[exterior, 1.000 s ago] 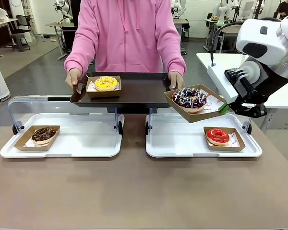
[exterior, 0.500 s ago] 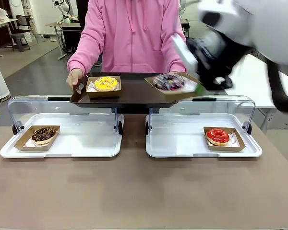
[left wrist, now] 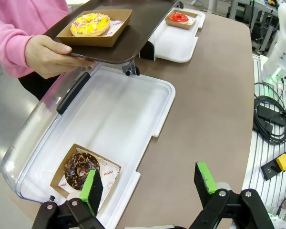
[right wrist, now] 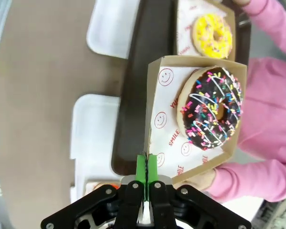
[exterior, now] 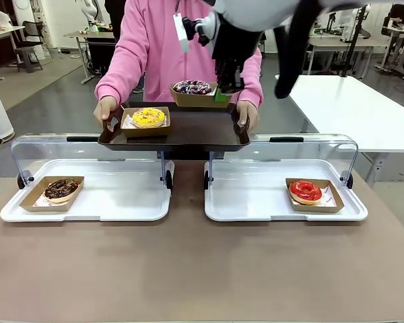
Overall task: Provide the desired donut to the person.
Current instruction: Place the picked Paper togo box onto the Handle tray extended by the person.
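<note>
The person (exterior: 182, 47) in a pink hoodie holds a dark serving tray (exterior: 188, 134) by both ends. A yellow donut (exterior: 148, 117) in a cardboard boat rests on its left part. My right gripper (exterior: 222, 94) is shut on the edge of another cardboard boat (right wrist: 167, 124), which carries a chocolate donut with coloured sprinkles (right wrist: 212, 109). That boat hangs just above the tray's far right side, in front of the person's chest. My left gripper (left wrist: 148, 183) stands open and empty to the left of the left white tray (left wrist: 148, 109), near a chocolate nut donut (left wrist: 81, 168).
Two white trays with raised clear lids sit on the brown table. The left one (exterior: 121, 202) holds the chocolate nut donut (exterior: 60, 188), and the right one (exterior: 256, 202) holds a red glazed donut (exterior: 305, 191). The person's hands (exterior: 248, 113) grip the dark tray's ends.
My right arm has swung up and to the left, carrying the sprinkled donut's boat from over the right white tray to above the person's dark tray. The left gripper has stayed put.
</note>
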